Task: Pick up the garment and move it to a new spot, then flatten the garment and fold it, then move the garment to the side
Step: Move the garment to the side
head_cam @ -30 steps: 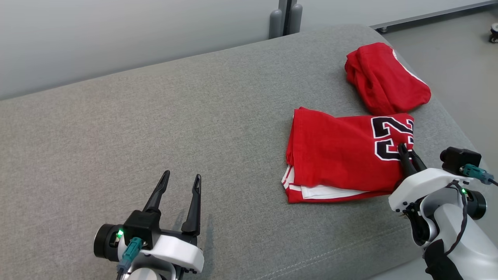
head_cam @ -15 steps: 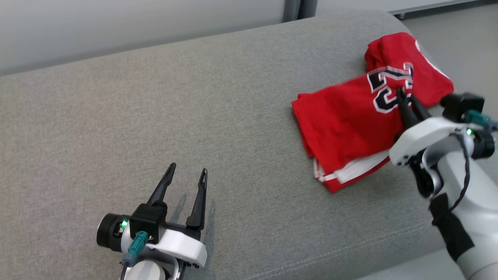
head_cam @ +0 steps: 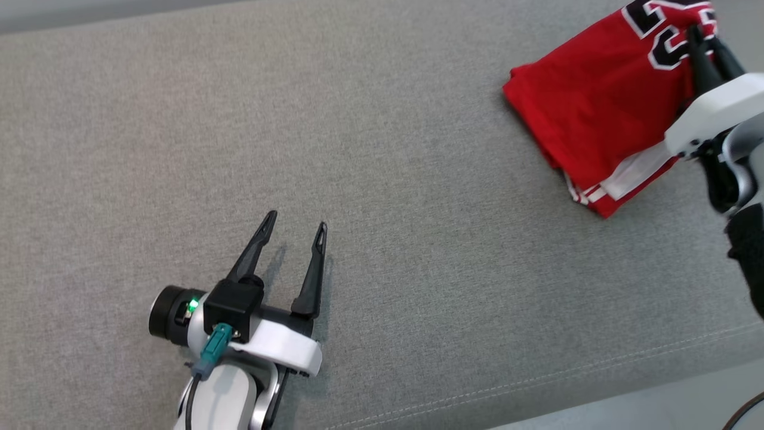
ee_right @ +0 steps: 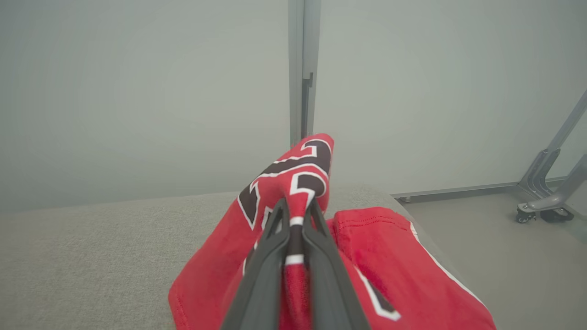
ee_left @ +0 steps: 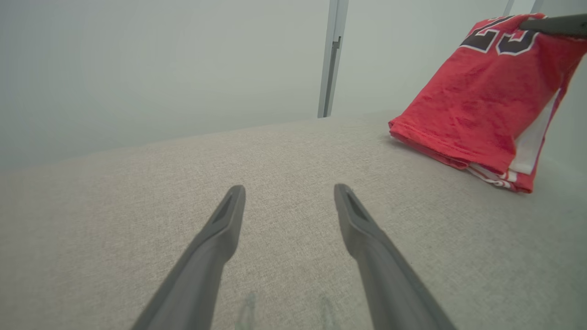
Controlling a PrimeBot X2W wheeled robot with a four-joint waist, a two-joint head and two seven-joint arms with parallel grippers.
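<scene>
step: likely last, moving folded garment [head_cam: 597, 101] aside | right tool [head_cam: 703, 34]: pinched shut on its numbered edge, rest trailing below onto grey cushion [head_cam: 382, 119] | left tool [head_cam: 296, 220]: spread wide, empty | next: set down flat, release

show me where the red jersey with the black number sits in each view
Head view: jersey at upper right, its numbered end raised in the right tool.
Left wrist view: jersey at upper right, lower edge on the grey cushion.
Right wrist view: jersey at bottom centre, pinched between the fingers.
Shared landmark: the black number beside the right tool's tips.
</scene>
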